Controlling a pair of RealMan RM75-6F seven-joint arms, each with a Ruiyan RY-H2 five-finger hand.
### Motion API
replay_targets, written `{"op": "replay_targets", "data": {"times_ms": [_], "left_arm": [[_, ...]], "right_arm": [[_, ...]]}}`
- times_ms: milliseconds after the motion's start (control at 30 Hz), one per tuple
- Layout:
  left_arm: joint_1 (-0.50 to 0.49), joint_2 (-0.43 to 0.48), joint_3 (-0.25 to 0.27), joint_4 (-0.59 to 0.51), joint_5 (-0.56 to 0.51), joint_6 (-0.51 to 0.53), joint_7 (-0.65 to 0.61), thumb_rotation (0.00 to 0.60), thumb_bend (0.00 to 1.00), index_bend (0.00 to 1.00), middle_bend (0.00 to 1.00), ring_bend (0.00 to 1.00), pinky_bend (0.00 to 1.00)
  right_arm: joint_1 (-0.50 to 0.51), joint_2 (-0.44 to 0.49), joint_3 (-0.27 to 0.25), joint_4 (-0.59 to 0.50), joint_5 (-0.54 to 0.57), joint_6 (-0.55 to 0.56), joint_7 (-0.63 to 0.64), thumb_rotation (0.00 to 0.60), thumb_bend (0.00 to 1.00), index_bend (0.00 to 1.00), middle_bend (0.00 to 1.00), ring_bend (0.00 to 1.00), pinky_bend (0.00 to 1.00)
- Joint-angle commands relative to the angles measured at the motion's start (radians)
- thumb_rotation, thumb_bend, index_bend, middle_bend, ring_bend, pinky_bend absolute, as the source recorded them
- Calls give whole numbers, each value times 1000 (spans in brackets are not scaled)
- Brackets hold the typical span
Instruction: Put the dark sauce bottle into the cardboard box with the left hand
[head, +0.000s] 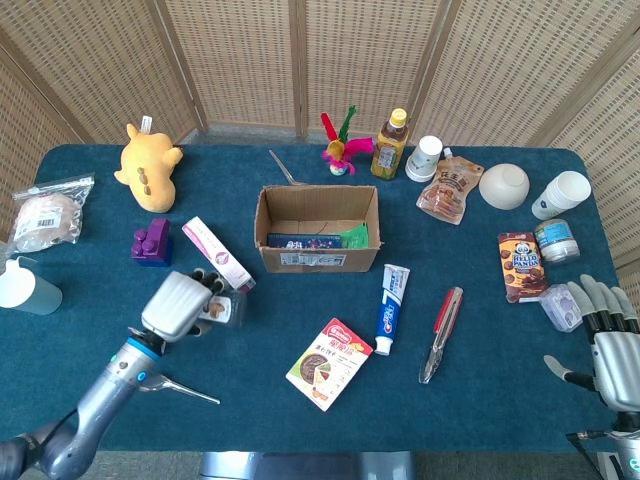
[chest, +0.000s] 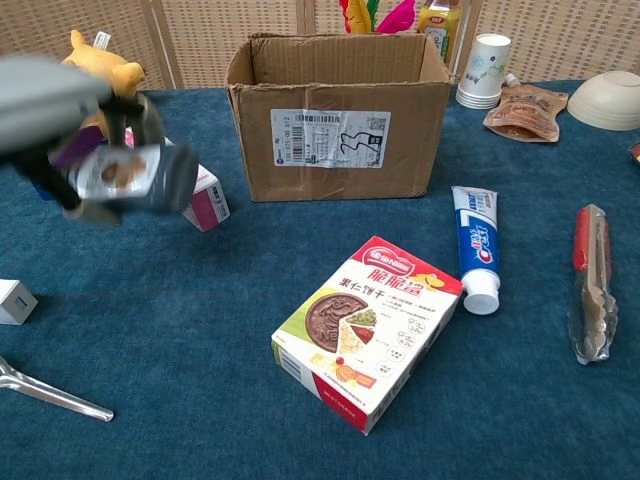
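My left hand (head: 178, 304) grips the dark sauce bottle (head: 221, 309) and holds it above the table, left of the cardboard box (head: 316, 259). In the chest view the left hand (chest: 45, 95) and the dark sauce bottle (chest: 140, 180) are blurred, raised at the upper left, in front of the pink-and-white box (chest: 205, 195). The cardboard box (chest: 340, 130) stands open-topped at the middle, with some packets inside it. My right hand (head: 612, 345) is held above the table's right edge, fingers apart, holding nothing.
A pink-and-white box (head: 218, 255) lies between the bottle and the cardboard box. A purple block (head: 151, 242) and a yellow plush (head: 148, 165) sit to the left. A snack box (chest: 368, 328), toothpaste tube (chest: 475, 245), tongs (chest: 590, 282) and a metal tool (chest: 50, 392) lie in front.
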Motion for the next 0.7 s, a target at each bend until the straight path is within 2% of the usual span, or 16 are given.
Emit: {"op": "replay_targets", "data": {"times_ms": [33,167,333,533,700], "left_arm": [[-40,80,-77,-76,37,29,-39,600,219,527,583,528,753],[-91,114,-155,-130,-10,11,-19,600,213,527,582,528,753],[-159,110,-221,-125,-115,-30,61,600,204,522,579,527,754],[-274,59,-286,-85,-279,-84,158,600,198,508,560,523,751],[-386,-9,-314,-23,-403,-116,259,600,186,496,541,517,741]], "right_arm": [[-1,0,-1,-2,-2,1,-1,600,0,0,0,0,0],[-1,0,-1,-3,-2,2,-3,600,0,0,0,0,0],[1,0,1,0,-1,0,2,600,0,0,0,0,0],[5,0,-2,1,-2,-8,7,600,0,0,0,0,0],[10,0,-1,4,8,-22,15,600,0,0,0,0,0]]}}
